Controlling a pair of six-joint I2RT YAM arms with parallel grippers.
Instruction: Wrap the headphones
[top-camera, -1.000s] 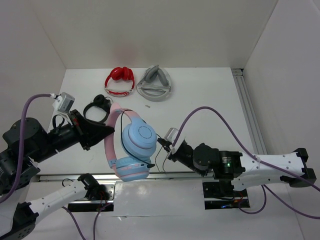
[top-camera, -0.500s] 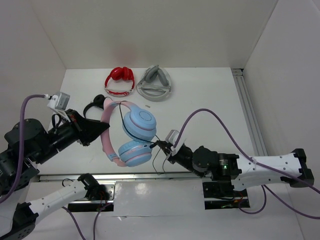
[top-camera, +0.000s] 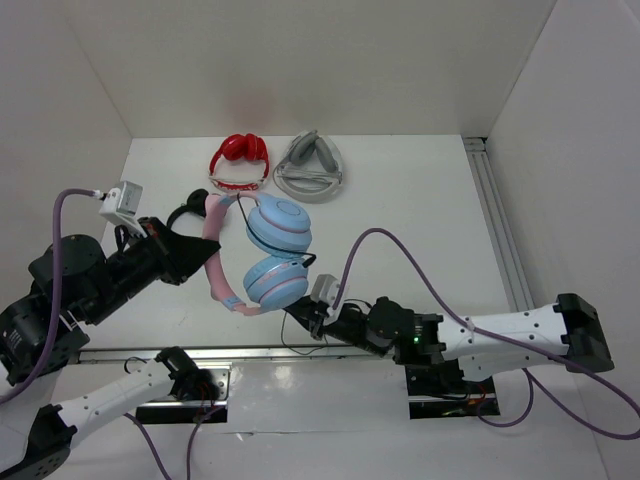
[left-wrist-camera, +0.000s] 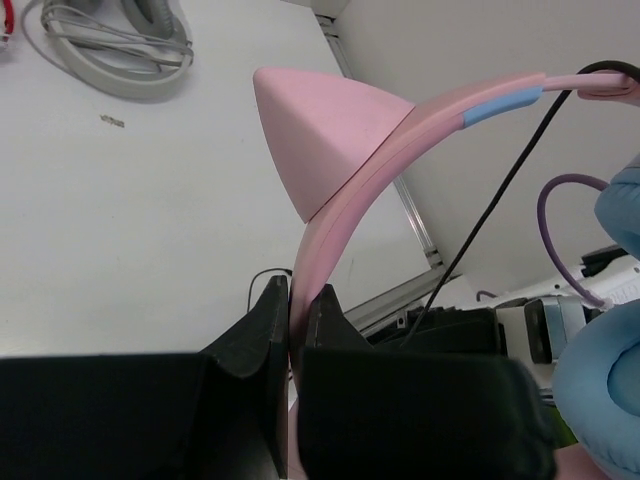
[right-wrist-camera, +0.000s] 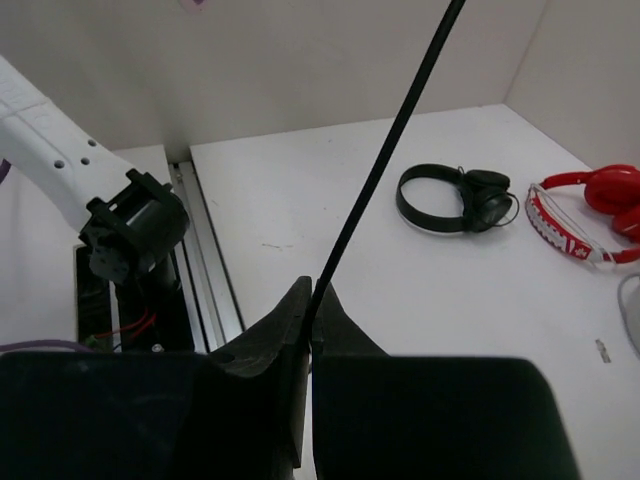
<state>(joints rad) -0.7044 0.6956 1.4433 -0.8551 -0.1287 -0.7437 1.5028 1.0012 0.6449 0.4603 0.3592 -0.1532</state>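
Observation:
The headphones (top-camera: 270, 255) with light blue ear cups and a pink cat-eared headband (left-wrist-camera: 360, 150) hang in the air above the table's near left. My left gripper (top-camera: 200, 258) is shut on the pink headband (top-camera: 212, 262); the wrist view shows the band clamped between its fingers (left-wrist-camera: 262, 325). A thin black cable (right-wrist-camera: 385, 150) runs from the headphones down to my right gripper (top-camera: 305, 315), which is shut on it just below the lower ear cup. The cable (left-wrist-camera: 495, 200) also crosses the left wrist view.
Red-and-white headphones (top-camera: 240, 160) and grey headphones (top-camera: 312, 165) lie at the back of the table. Small black headphones (top-camera: 190, 212) lie at the left, also in the right wrist view (right-wrist-camera: 450, 200). A metal rail (top-camera: 498, 230) runs along the right edge.
The left gripper turned the headphones and moved them toward the back, so the ear cups now stack one above the other. The right gripper moved left with the cable, under the lower cup.

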